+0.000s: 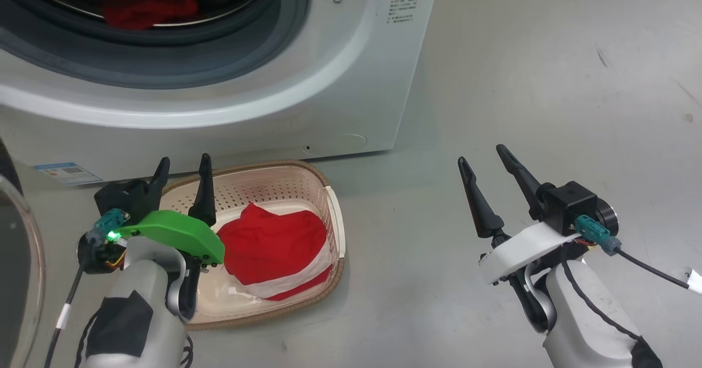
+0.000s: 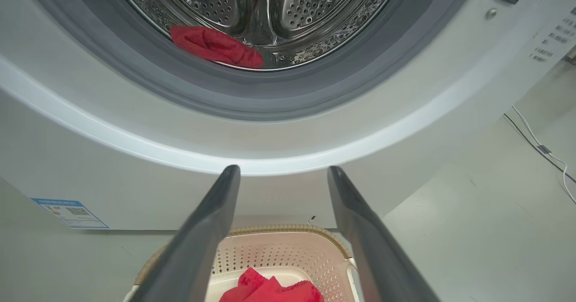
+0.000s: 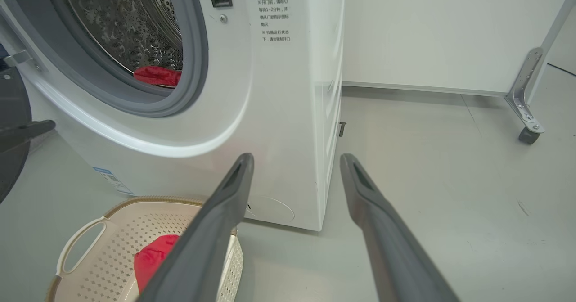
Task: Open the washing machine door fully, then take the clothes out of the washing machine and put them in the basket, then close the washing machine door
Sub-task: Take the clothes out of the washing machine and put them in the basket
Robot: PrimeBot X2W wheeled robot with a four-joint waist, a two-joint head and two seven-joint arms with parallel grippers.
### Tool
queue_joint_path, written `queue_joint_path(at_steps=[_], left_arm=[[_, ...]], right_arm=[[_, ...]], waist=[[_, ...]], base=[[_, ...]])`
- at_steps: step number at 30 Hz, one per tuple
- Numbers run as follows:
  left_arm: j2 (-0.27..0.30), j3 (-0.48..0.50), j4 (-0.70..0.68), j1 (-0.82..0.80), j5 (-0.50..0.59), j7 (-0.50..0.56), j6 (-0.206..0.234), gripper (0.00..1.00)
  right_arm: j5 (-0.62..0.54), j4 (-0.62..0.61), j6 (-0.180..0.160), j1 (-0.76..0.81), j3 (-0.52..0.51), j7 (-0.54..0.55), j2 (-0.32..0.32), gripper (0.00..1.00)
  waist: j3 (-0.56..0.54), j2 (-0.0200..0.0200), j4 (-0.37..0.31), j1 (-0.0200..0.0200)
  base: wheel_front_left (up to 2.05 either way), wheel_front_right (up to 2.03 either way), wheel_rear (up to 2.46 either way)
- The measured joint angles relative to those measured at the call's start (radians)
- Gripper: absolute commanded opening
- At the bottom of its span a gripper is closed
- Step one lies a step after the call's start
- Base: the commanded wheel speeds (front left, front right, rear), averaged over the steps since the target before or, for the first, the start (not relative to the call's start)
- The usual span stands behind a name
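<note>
The white washing machine (image 1: 351, 83) stands with its mouth uncovered. The washing machine door (image 1: 19, 258) is swung out at the far left. A piece of red clothes (image 1: 148, 6) lies at the front of the steel drum (image 2: 270, 5). More red clothes with white stripes (image 1: 274, 247) lie in the cream basket (image 1: 335, 214) on the floor before the machine. My left gripper (image 1: 184, 160) is open and empty above the basket's left end. My right gripper (image 1: 481, 155) is open and empty over bare floor to the right of the basket. The wrist views show the left gripper (image 2: 283, 170) and the right gripper (image 3: 298, 157) open.
Grey floor (image 1: 548, 110) stretches to the right of the machine. A white panel on a caster leg (image 3: 528, 113) stands behind. A thin cable (image 2: 540, 144) runs along the floor by the machine's right side. A blue label (image 1: 68, 173) marks the machine's lower front.
</note>
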Motion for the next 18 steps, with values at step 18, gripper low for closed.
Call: queue_joint_path(at_steps=[18], left_arm=[[0.022,-0.003,-0.231,0.193,0.140,0.000,0.045,1.00]], right_arm=[[0.008,0.024,-0.001,0.097,-0.007,0.000,0.001,1.00]], waist=[[-0.176,0.0000,0.056,0.0000]], base=[[0.00,0.00,0.00]])
